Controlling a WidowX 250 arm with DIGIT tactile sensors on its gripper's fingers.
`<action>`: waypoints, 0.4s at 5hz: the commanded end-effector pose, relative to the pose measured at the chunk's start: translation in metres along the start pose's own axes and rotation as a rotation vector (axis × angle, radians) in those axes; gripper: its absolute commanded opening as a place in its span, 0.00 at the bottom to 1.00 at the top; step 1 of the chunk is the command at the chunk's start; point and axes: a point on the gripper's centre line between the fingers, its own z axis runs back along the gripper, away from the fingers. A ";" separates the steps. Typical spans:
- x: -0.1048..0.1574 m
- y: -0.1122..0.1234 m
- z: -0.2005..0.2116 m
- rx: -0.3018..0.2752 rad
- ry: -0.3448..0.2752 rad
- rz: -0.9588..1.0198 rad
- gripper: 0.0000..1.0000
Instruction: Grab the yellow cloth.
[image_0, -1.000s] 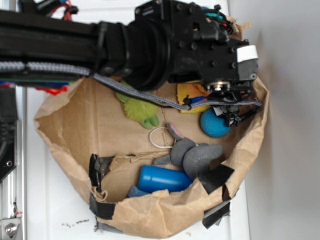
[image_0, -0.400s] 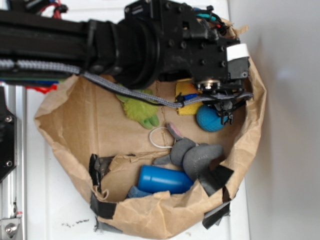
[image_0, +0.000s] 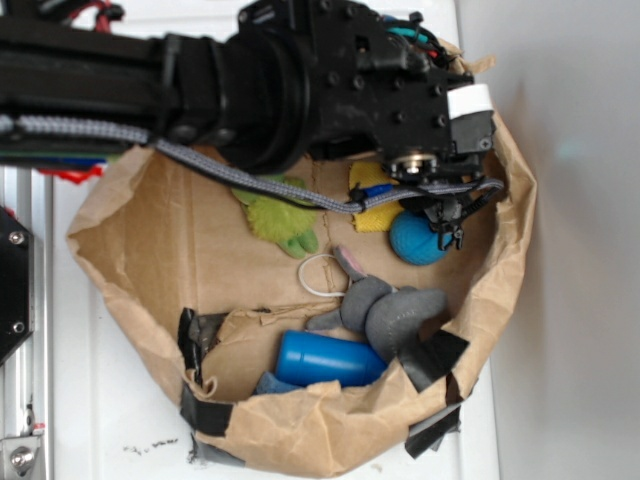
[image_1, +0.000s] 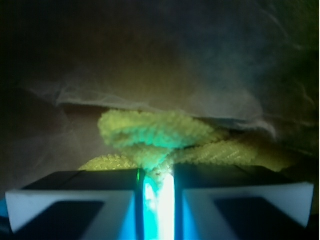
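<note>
Here, the gripper (image_1: 156, 192) pinches the yellow cloth (image_1: 155, 135).
Its two fingers (image_1: 70, 205) are almost together, with a fold of cloth squeezed between them. The rest of the cloth bunches just past the fingertips, against the wall of the paper bag (image_0: 130, 235). A blue ball (image_0: 415, 240) sits right beside the gripper.

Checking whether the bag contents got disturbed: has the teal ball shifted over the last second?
Yes. In the exterior view the teal ball now sits further from the paper bag's right wall, closer to the yellow cloth.
</note>
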 end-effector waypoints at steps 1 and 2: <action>-0.004 -0.012 0.073 -0.095 0.073 -0.046 0.00; -0.010 -0.010 0.111 -0.116 0.130 -0.075 0.00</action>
